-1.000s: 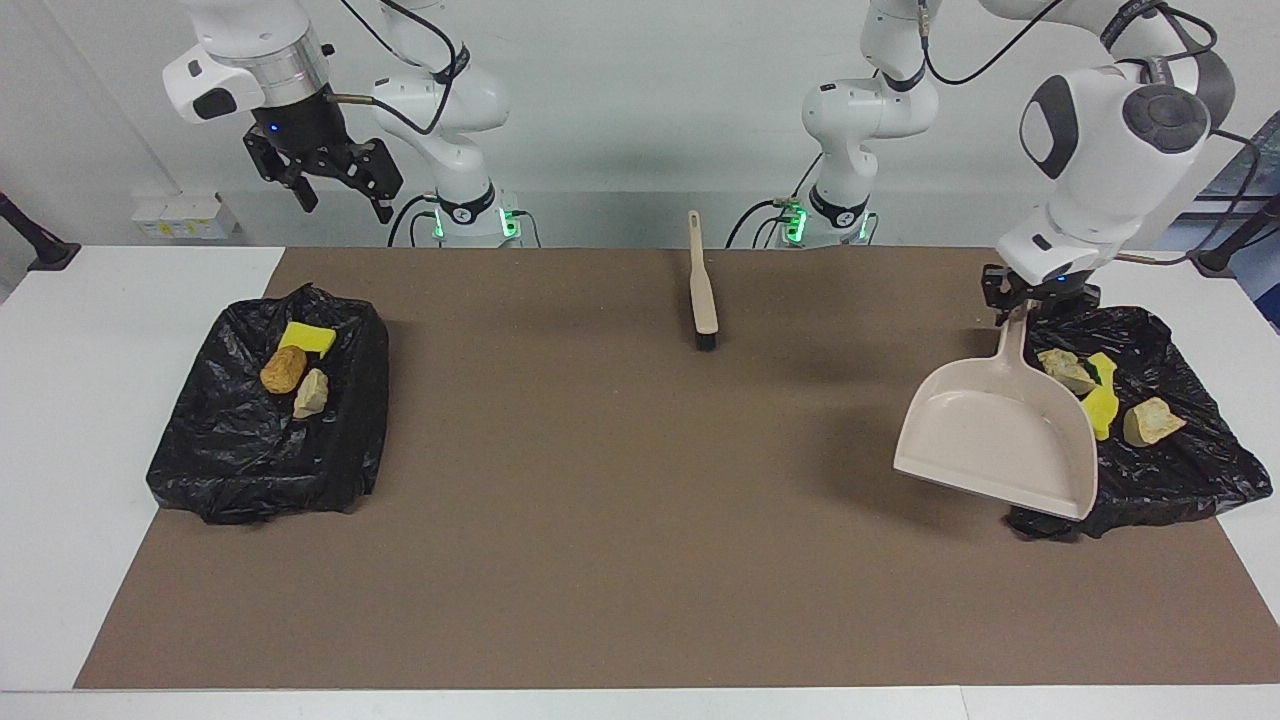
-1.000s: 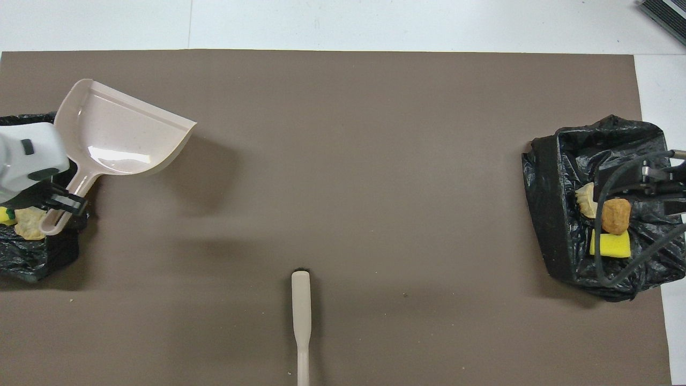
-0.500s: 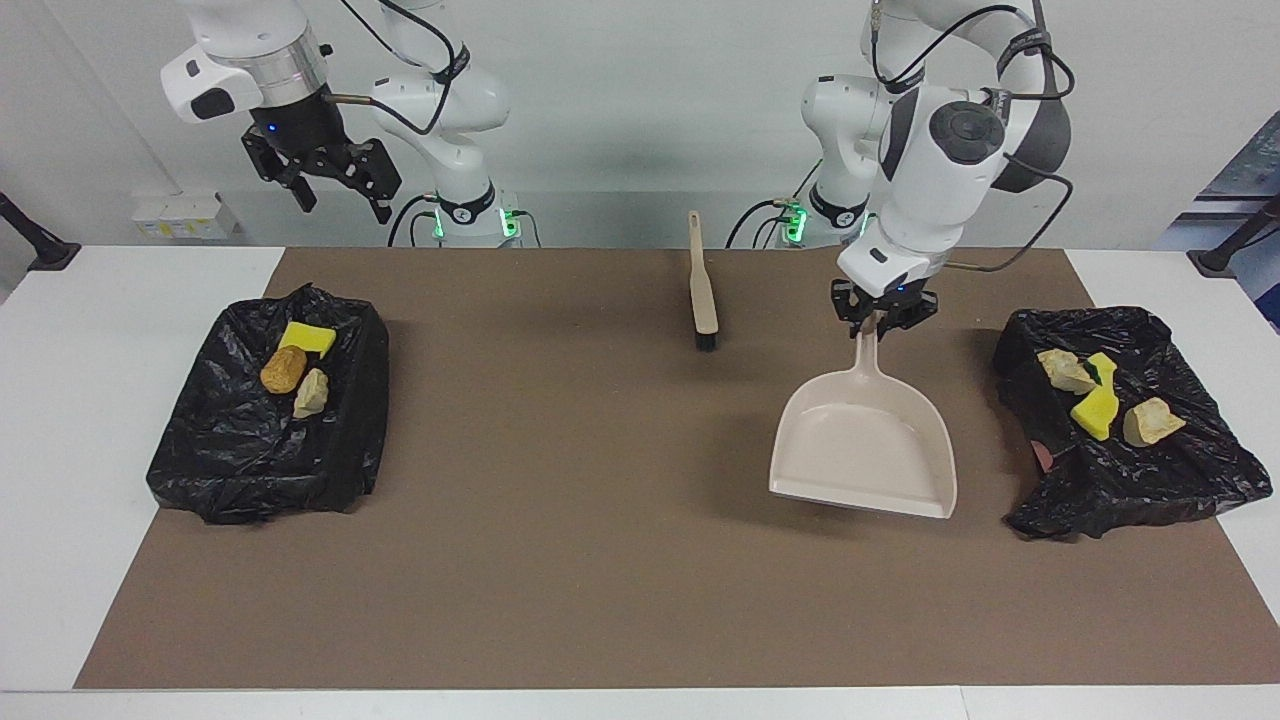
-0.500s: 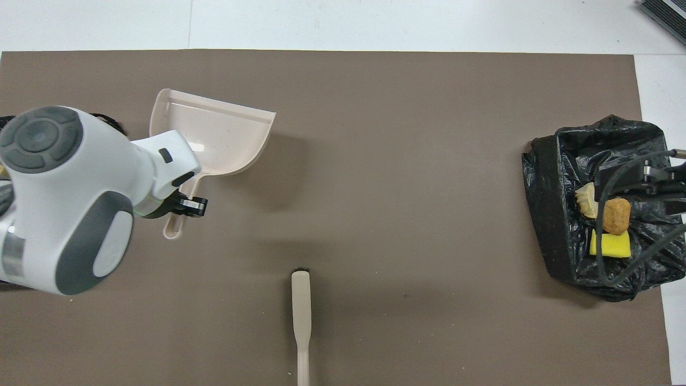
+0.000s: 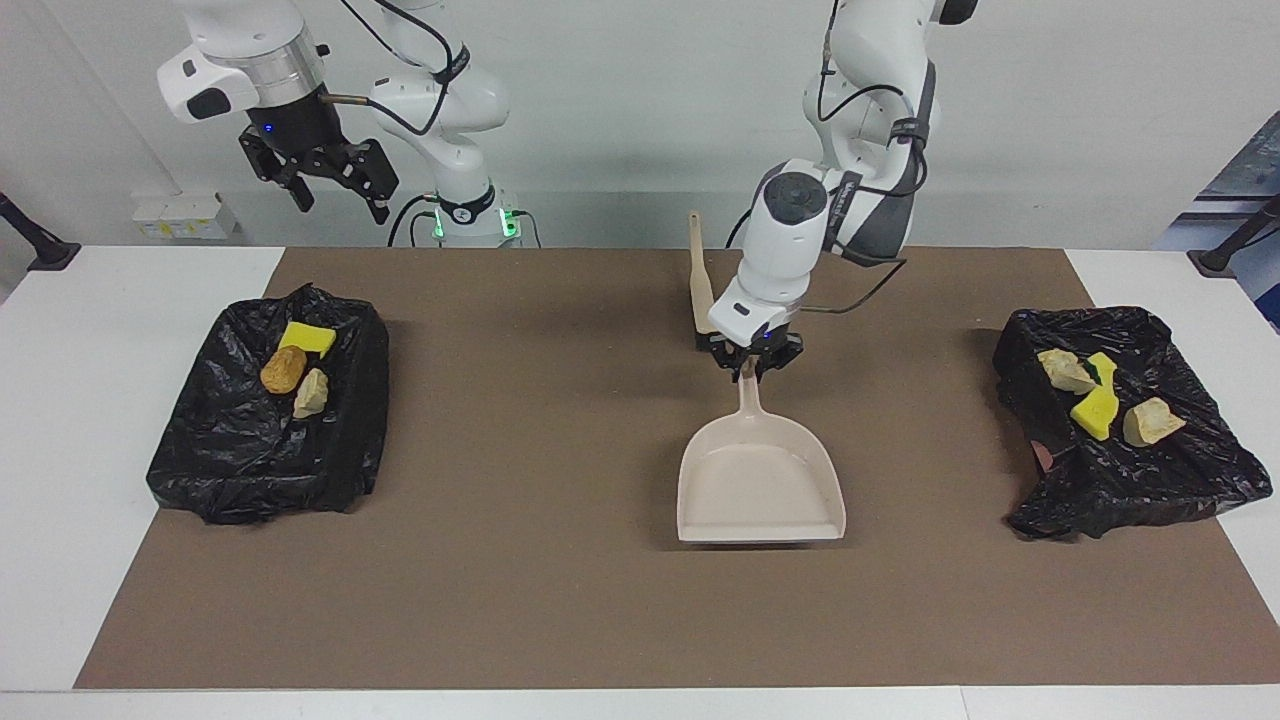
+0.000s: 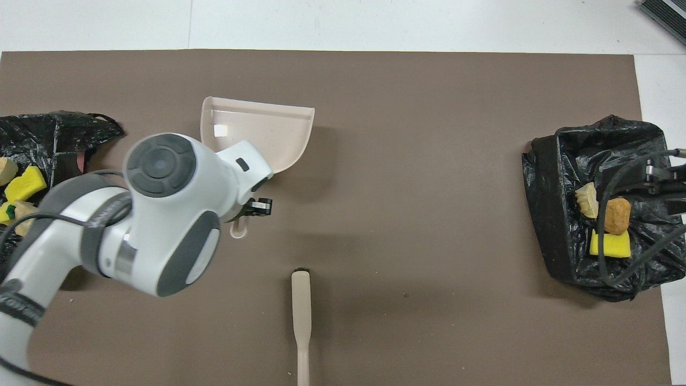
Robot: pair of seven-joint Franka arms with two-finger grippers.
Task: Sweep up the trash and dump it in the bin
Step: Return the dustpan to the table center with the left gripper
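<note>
Apparently the dumping was done and the step in hand was putting the dustpan (image 5: 760, 485) back: the left tool (image 5: 750, 366) was clamped shut on its handle over the middle of the worktop (image 5: 560, 600), the pan empty and its lip low over the brown mat, close to it or touching. All the trash I could see lay in the 2 black-lined bins: 3 pieces in the bin at the right arm's end (image 5: 265, 440) and about 4 in the bin at the left arm's end (image 5: 1130, 470). The next move called for lowering the pan flat, then releasing the handle. The brush (image 5: 702, 285) lay on the mat near the robots, untouched. The right tool (image 5: 335, 190) hung with its fingers spread, holding nothing, waiting above its bin. Compared with 1 second earlier, the dustpan had travelled from beside the left arm's bin to the centre and come lower, while the trash, the brush and the right arm had not shifted.
</note>
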